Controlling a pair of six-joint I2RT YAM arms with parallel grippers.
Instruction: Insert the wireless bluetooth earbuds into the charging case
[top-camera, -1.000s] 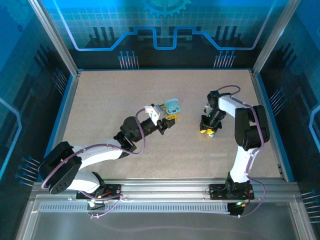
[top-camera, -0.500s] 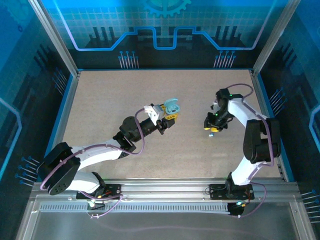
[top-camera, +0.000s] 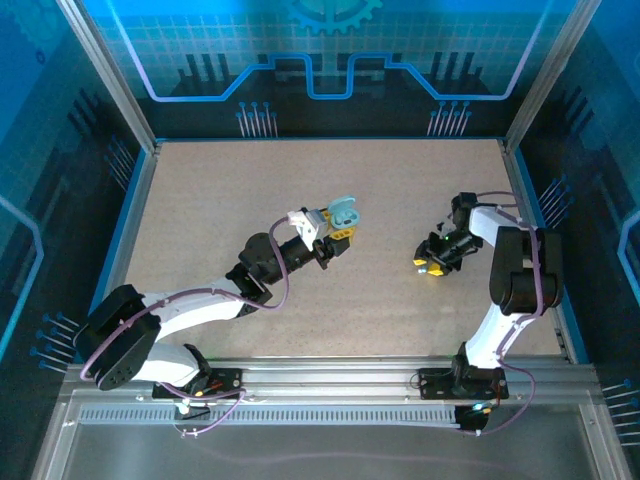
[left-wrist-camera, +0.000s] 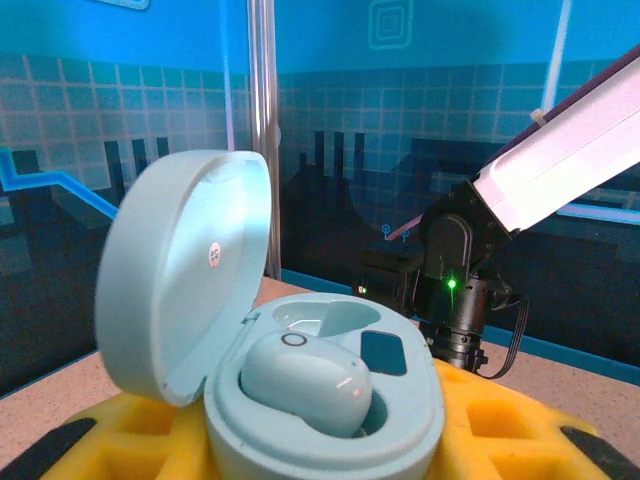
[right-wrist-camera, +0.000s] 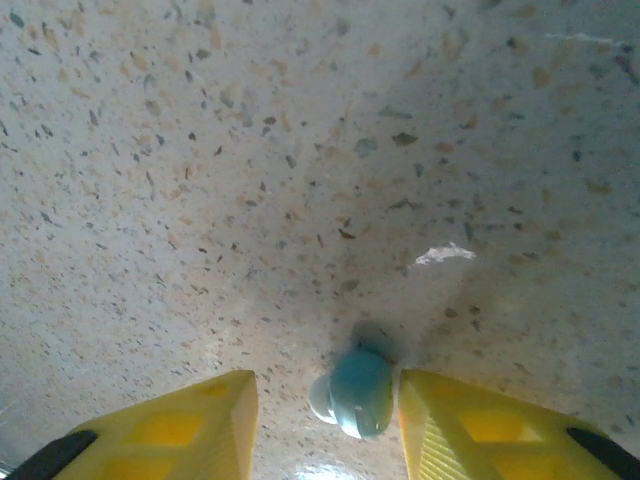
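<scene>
- The left hand (top-camera: 338, 228), raised over the middle of the counter (top-camera: 220, 190), is clenched on the light-blue charging case (left-wrist-camera: 185, 270), whose lid stands open.
- One light-blue earbud (left-wrist-camera: 305, 385) sits in a well of the case.
- The right hand (top-camera: 431, 263), low at the counter's right side and well apart from the case, is released, its yellow fingers (right-wrist-camera: 180, 425) spread.
- A second earbud (right-wrist-camera: 358, 392) lies on the speckled counter between those fingers, hard by one, with a gap to the other.

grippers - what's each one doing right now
left gripper: closed on the open charging case
right gripper: open, light blue earbud between its fingers, not gripped
</scene>
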